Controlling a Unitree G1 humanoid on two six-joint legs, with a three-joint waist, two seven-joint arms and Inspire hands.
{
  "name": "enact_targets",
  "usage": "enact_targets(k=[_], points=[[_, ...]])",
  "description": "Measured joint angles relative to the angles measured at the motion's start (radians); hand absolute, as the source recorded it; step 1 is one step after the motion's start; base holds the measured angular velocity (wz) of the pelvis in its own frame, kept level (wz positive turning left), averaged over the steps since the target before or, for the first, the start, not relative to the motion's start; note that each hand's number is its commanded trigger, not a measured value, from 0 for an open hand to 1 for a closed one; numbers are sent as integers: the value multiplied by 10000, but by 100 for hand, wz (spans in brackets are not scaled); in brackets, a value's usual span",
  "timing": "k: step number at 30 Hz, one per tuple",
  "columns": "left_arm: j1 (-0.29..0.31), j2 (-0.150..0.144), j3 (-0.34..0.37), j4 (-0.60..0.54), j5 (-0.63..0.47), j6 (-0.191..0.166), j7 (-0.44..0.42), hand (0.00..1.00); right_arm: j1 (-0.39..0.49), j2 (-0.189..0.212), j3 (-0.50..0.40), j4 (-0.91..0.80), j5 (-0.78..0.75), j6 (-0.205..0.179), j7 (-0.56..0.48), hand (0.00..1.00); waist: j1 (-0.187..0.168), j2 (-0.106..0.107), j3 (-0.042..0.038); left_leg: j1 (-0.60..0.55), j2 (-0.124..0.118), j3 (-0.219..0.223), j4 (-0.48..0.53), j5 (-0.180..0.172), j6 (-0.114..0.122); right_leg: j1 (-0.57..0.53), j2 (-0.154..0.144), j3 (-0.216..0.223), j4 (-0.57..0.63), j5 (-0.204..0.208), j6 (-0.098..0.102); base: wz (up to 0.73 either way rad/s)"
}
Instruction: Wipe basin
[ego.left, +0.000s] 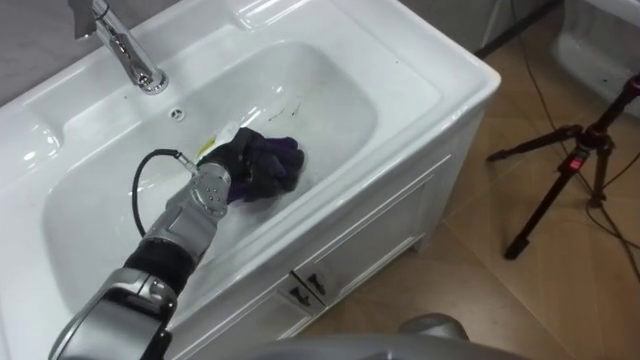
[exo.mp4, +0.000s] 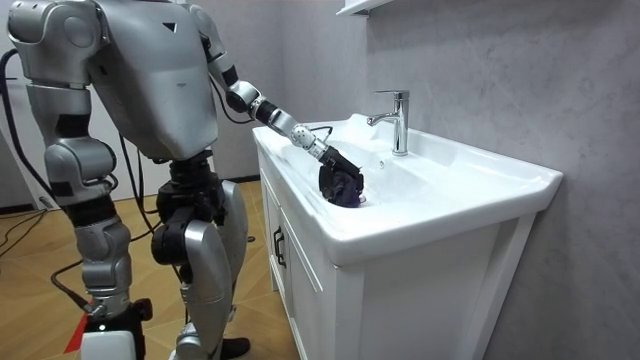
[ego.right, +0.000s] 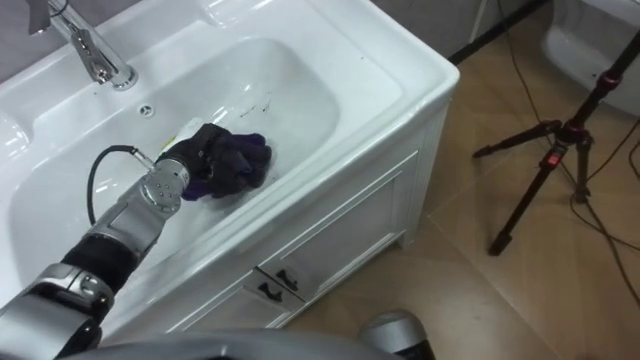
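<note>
The white basin (ego.left: 400, 70) is set in a white cabinet in front of me. My left hand (ego.left: 232, 162) reaches down into its bowl from the lower left, its dark fingers curled on a crumpled dark purple cloth (ego.left: 278, 165). The cloth rests on the near slope of the bowl. In the room view the same hand (exo.mp4: 330, 160) holds the cloth (exo.mp4: 345, 188) just inside the near rim. A few dark specks (ego.left: 285, 105) lie on the bowl beyond the cloth. My right arm hangs at my side, with the right hand (exo.mp4: 103, 300) low at the room view's left.
A chrome tap (ego.left: 130, 55) stands on the basin's back ledge, with a small overflow hole (ego.left: 178, 115) below it. The cabinet doors (ego.left: 305, 290) face me under the rim. A black tripod (ego.left: 580, 160) stands on the wooden floor to the right.
</note>
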Motion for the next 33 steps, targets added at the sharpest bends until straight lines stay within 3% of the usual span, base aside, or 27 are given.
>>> enact_targets(k=[6, 19, 27, 29, 33], points=[[-286, -16, -239, 33, 14, 26, -139, 100, 122, -35, -10, 26, -45, 9, -11, 0, -114, -61, 48, 9, 4, 53, 6, -1, 0, 23, 11, 41, -22, 1, 2, -1], [-1052, -233, -234, 4, 91, 80, -191, 100, 188, -12, -128, 211, -172, 15, 78, 0, -631, 117, 47, -3, 64, 272, -31, -6, -5, -76, 101, 330, 8, 82, -36, -7], [-1049, -195, -186, 380, 100, 160, -18, 100, 180, 169, -145, 377, -122, 241, 35, 0, -413, 121, 46, 141, 173, 496, -27, -40, -66, -77, 259, 732, 27, 129, -106, -14], [-1050, -195, 58, 545, 101, 159, 35, 100, 177, 207, -219, 399, -91, 240, -16, 0, -389, 124, 44, 150, 201, 525, -12, -59, -99, -94, 293, 796, 35, 133, -113, -10], [-1055, -87, 1200, 1100, -581, 345, 163, 100, 400, 223, -865, 268, 345, 255, -166, 0, -369, 127, 19, 145, 220, 587, 68, -89, -148, -90, 351, 865, 31, 152, -144, -5]])
